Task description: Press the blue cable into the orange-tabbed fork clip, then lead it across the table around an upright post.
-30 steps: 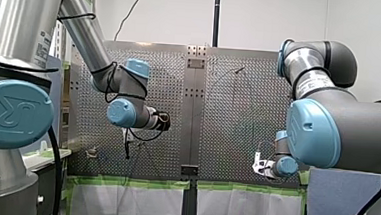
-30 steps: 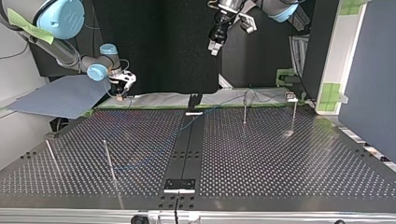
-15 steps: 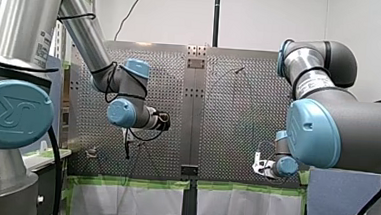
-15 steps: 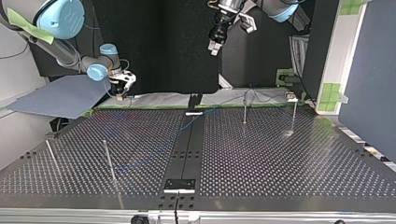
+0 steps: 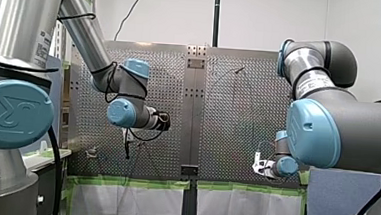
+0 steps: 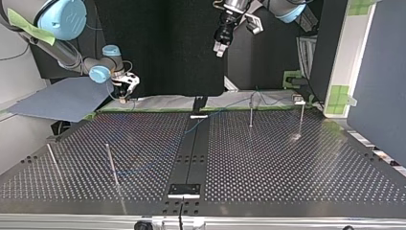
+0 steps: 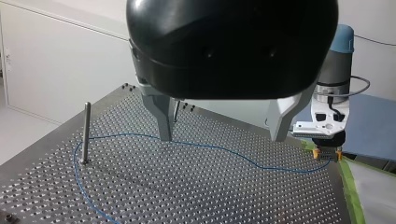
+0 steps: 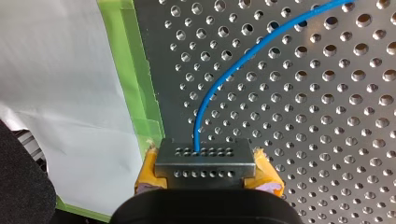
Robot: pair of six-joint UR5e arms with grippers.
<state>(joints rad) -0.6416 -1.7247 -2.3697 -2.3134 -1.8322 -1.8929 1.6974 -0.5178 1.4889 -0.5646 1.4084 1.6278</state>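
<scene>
The perforated desk (image 6: 287,167) fills the lower top view, with a dark strip down its middle. In the front view my left arm (image 5: 85,33) comes in from 10 o'clock and my right arm (image 5: 342,129) bulks in at 3 o'clock. A blue sheet (image 6: 62,98) lies off the desk at the top view's 9 o'clock. Green tape (image 8: 135,70) lines the desk edge beside pale cloth.

4 thin upright posts stand on the desk in the top view: 2 toward 8 o'clock, among them the nearer post (image 6: 111,165), and 2 toward 3 o'clock.

My left end effector (image 7: 222,139) hangs well above the desk at the top view's 12 o'clock. Its 2 metal fingers are spread wide, with nothing between them.

My right end effector (image 7: 328,143) stands down at the desk's edge, at the top view's 10 o'clock, right over the clip. Whether it is spread or pressed together I cannot tell.

The blue cable (image 8: 198,126) lies slack on the desk. In the left wrist view it runs from the clip, passes under the spread fingers and bends around one post (image 7: 86,130).

The orange-tabbed fork clip (image 8: 204,161), a small metal block with an orange tab at each side, sits at the desk's taped edge. The cable runs straight into its upper face.
</scene>
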